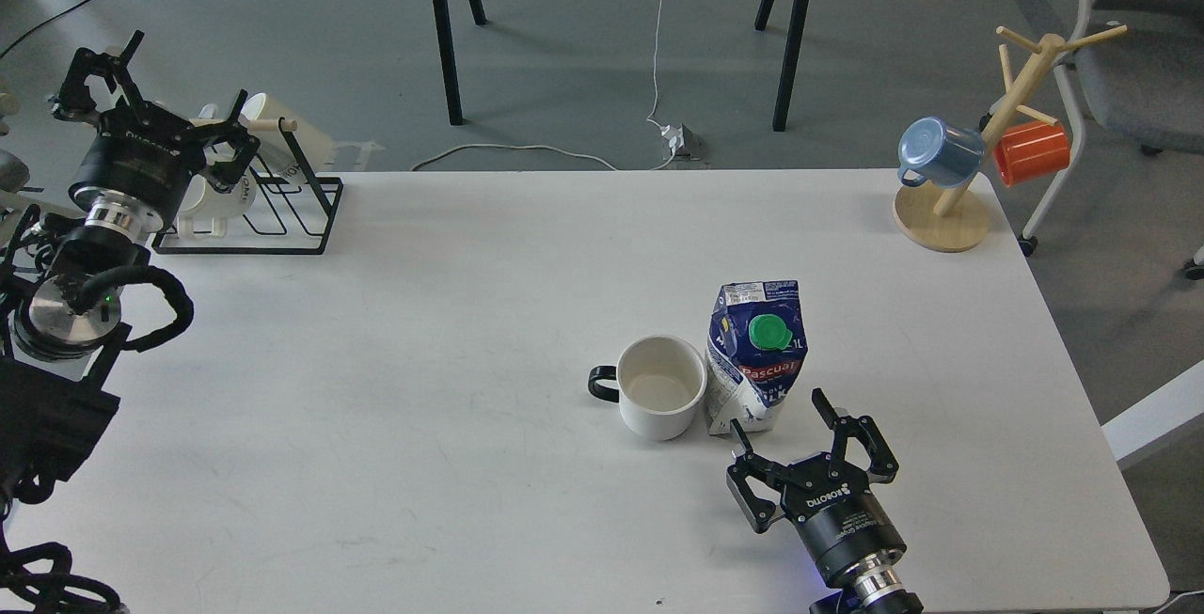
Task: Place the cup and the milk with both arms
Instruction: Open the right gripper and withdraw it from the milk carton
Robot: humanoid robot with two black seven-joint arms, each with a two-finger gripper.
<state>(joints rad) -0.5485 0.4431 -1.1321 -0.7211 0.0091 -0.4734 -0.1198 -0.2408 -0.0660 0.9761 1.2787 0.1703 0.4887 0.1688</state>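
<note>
The white cup [660, 398] stands upright right of the table's middle, its black loop handle pointing left. The blue and white Pascual milk carton [755, 355] with a green cap stands right beside it, touching or nearly touching its right side. My right gripper [783, 418] is open and empty just in front of the carton, its fingers apart and pointing at the carton's base. My left gripper [174, 92] is open and empty at the far left, raised near the black wire rack.
A black wire rack [282, 205] with white printed mugs stands at the back left. A wooden mug tree [978, 158] with a blue cup and an orange cup stands at the back right corner. The white table [423, 388] is bare elsewhere.
</note>
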